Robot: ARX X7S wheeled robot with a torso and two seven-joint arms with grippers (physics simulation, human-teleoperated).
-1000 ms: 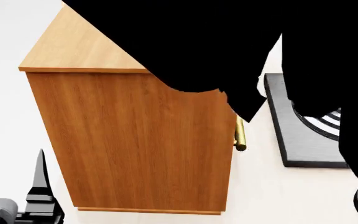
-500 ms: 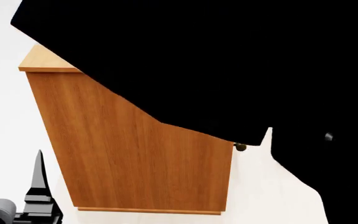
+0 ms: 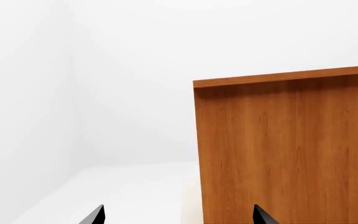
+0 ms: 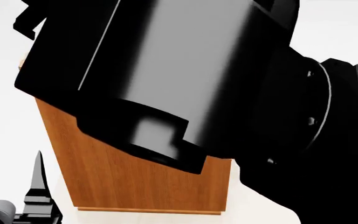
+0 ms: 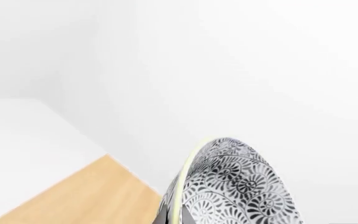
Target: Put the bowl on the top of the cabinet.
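The right wrist view shows the bowl (image 5: pixel 235 189), white with a dense grey leaf pattern, tilted on edge. My right gripper (image 5: pixel 174 215) is shut on its rim, one finger on each side of the wall. Beneath and beside the bowl lies the cabinet's pale flat top (image 5: pixel 86 198). In the head view my right arm (image 4: pixel 185 70) hides the bowl and most of the cabinet (image 4: pixel 135 186); only its orange-brown side shows. My left gripper (image 3: pixel 179 211) is open and empty, low beside the cabinet's side wall (image 3: pixel 291 149).
White floor and white walls surround the cabinet. One finger of the left gripper (image 4: pixel 39 184) stands at the head view's lower left, a short way from the cabinet's base. The right arm blocks much of what is to the right of the cabinet.
My right arm has risen closer to the head camera and now covers the cabinet's top, the brass handle and the dark base seen earlier. The left gripper has stayed put.
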